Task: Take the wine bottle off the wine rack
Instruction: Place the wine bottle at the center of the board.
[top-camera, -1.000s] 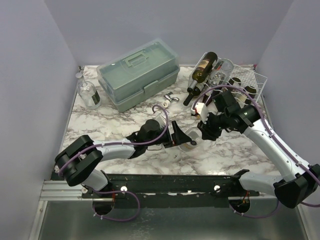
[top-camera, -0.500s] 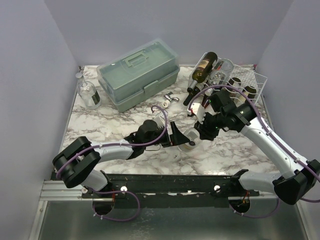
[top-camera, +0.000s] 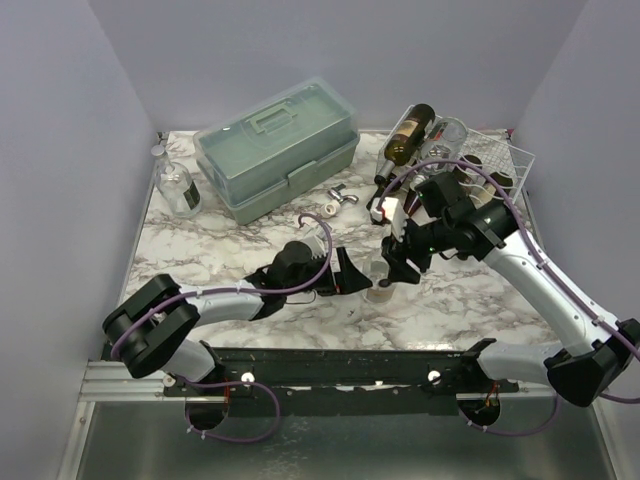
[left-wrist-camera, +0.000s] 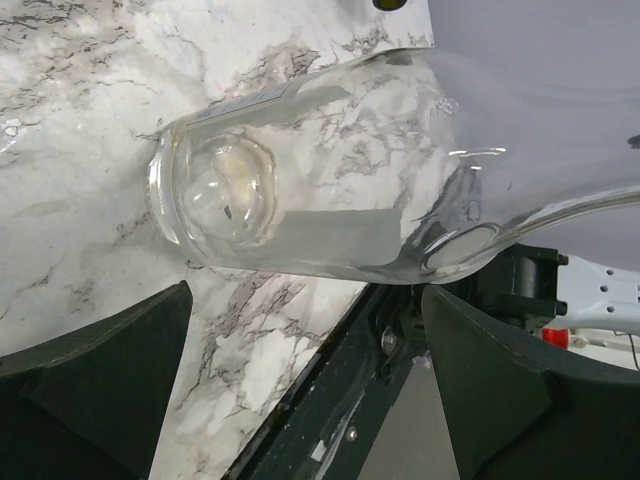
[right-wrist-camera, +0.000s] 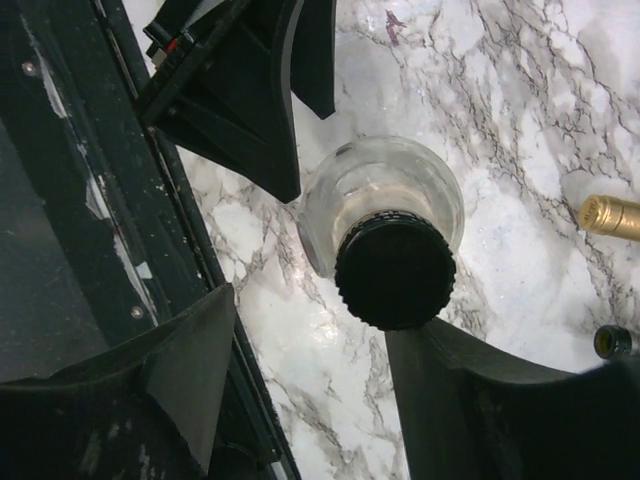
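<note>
A clear glass wine bottle (top-camera: 379, 284) with a black screw cap (right-wrist-camera: 395, 270) stands upright on the marble near the front edge. My right gripper (top-camera: 396, 262) hangs over its neck, open (right-wrist-camera: 310, 320), with the cap close against one finger (right-wrist-camera: 470, 400). The open left gripper (top-camera: 352, 275) sits just left of the bottle. In the left wrist view the bottle's body (left-wrist-camera: 330, 190) lies beyond the spread fingers (left-wrist-camera: 305, 300) and is not held. The white wire wine rack (top-camera: 495, 165) stands at the back right, with a dark wine bottle (top-camera: 406, 140) tilted on its left end.
A pale green toolbox (top-camera: 278, 148) sits at the back centre and a small glass flask (top-camera: 178, 188) at the back left. Small metal and white bits (top-camera: 338, 200) lie in front of the toolbox. The black mounting rail (top-camera: 340, 365) runs along the near edge.
The right gripper has opened and let go of the clear bottle. The bottle was tilted in its grip and now stands upright. The right arm has shifted a little left. The left gripper stayed open beside it.
</note>
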